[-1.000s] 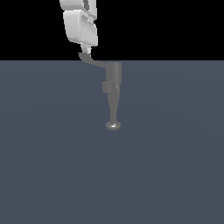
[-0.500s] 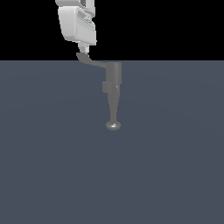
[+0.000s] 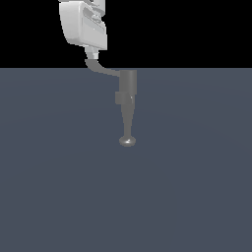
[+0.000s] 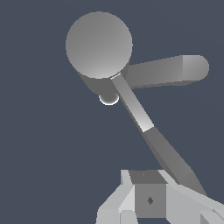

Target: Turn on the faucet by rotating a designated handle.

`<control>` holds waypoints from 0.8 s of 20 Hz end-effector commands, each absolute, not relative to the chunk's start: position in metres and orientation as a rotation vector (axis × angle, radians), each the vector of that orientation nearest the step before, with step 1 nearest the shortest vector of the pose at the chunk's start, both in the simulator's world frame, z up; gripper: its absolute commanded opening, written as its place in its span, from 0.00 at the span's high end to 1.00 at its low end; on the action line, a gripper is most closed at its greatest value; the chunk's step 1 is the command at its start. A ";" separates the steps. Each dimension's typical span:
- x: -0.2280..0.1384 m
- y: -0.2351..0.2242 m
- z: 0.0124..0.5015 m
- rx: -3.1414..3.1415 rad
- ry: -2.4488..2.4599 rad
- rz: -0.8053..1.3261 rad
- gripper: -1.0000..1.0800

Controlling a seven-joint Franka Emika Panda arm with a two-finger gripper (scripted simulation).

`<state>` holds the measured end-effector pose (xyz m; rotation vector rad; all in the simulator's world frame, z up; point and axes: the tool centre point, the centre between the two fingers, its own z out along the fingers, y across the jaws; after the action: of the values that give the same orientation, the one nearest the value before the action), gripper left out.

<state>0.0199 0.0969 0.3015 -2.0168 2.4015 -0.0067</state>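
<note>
Grey faucet [image 3: 127,98] stands upright, spout downward; its handle [image 3: 101,69] reaches toward the exterior view's left, tip beneath the white gripper [image 3: 91,49], whose opening I cannot tell.

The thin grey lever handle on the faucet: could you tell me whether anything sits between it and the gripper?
Nothing visible does. The white gripper sits right at the upturned tip of the thin grey lever handle, and only bare grey floor surrounds the grey metallic faucet.

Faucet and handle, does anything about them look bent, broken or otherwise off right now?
Nothing stands out. The faucet stands upright with its spout pointing down at the grey floor, and the handle juts intact from the cylinder's top. The tool sits at the handle's flared tip; whether it grips it is unclear.
</note>
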 end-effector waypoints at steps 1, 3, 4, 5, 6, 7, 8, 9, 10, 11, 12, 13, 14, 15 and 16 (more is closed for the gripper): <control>0.010 0.102 0.300 -2.028 2.399 0.000 1.00; 0.007 0.102 0.300 -2.028 2.399 0.000 1.00; 0.012 0.099 0.302 -2.019 2.400 -0.007 1.00; 0.009 0.097 0.302 -2.019 2.400 -0.007 1.00; 0.006 0.096 0.302 -2.019 2.400 -0.007 1.00; 0.004 0.094 0.302 -2.020 2.400 -0.006 1.00; 0.001 0.092 0.302 -2.020 2.400 -0.006 1.00; -0.002 0.090 0.301 -2.021 2.400 -0.006 1.00; -0.005 0.089 0.301 -2.021 2.400 -0.006 1.00; -0.007 0.087 0.301 -2.022 2.400 -0.005 1.00; -0.010 0.085 0.301 -2.022 2.400 -0.005 1.00; -0.013 0.083 0.301 -2.022 2.400 -0.005 1.00; -0.016 0.081 0.301 -2.022 2.399 -0.004 1.00; -0.019 0.079 0.301 -2.022 2.399 -0.004 1.00; -0.021 0.078 0.301 -2.023 2.399 -0.004 1.00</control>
<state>-0.0159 0.0846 0.3015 -2.0275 2.3899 -0.0064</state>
